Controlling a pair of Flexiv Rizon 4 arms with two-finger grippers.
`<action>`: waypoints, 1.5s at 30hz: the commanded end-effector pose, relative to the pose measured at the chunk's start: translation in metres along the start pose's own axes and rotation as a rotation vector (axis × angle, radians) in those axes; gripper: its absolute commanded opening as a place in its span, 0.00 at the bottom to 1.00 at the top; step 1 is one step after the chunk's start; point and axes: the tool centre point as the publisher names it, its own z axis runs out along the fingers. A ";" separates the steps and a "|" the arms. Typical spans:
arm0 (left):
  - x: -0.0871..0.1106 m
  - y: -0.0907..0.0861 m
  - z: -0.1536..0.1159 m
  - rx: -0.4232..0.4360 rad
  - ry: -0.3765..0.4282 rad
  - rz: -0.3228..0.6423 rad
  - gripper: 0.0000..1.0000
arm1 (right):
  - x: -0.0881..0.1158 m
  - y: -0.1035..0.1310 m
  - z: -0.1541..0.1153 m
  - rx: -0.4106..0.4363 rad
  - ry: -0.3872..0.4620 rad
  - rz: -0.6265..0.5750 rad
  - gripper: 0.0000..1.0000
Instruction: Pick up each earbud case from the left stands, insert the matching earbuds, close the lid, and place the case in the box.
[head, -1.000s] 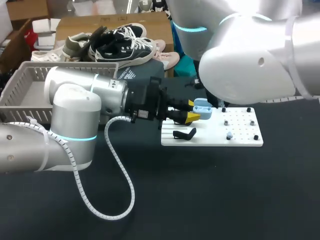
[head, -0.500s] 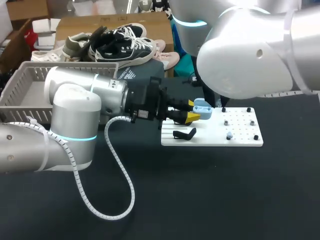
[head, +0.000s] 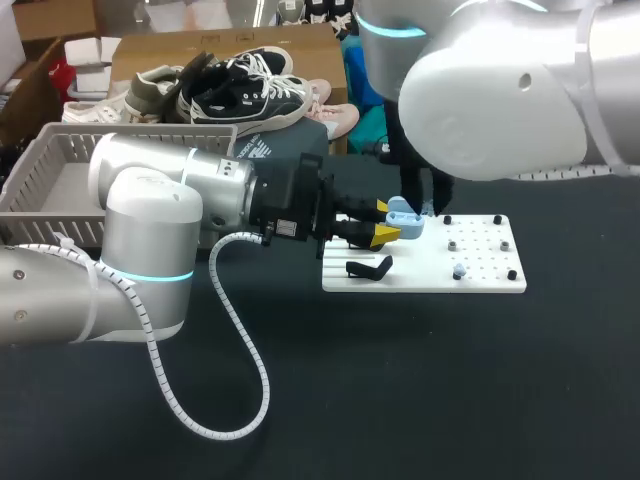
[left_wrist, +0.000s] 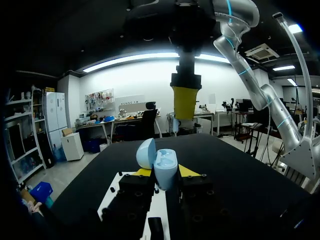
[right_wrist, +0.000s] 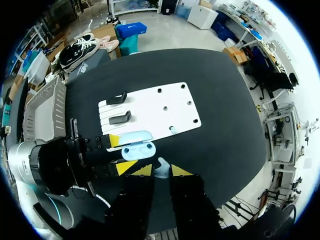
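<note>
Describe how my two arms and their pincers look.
The left arm and right arm are thick, rounded silver-white segments, each with a glowing cyan ring at a joint. A white spiral-wrapped cable loops from the left arm. The left pincer and right pincer have black bodies and two fingers with bright yellow tips.

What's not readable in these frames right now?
1. Head view: right end effector partly hidden behind its own arm.
2. Left wrist view: earbud hidden by those fingers.
3. Box floor: partly covered by left arm.
</note>
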 end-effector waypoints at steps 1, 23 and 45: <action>0.001 0.001 0.001 0.001 -0.002 0.001 0.00 | -0.003 0.001 -0.002 0.006 0.026 -0.004 0.00; 0.001 0.001 0.001 0.001 -0.002 0.001 0.00 | -0.008 0.009 0.006 0.045 0.026 0.008 0.00; 0.001 0.001 0.001 0.001 -0.002 0.001 0.00 | -0.011 0.017 0.012 0.047 0.022 -0.006 0.00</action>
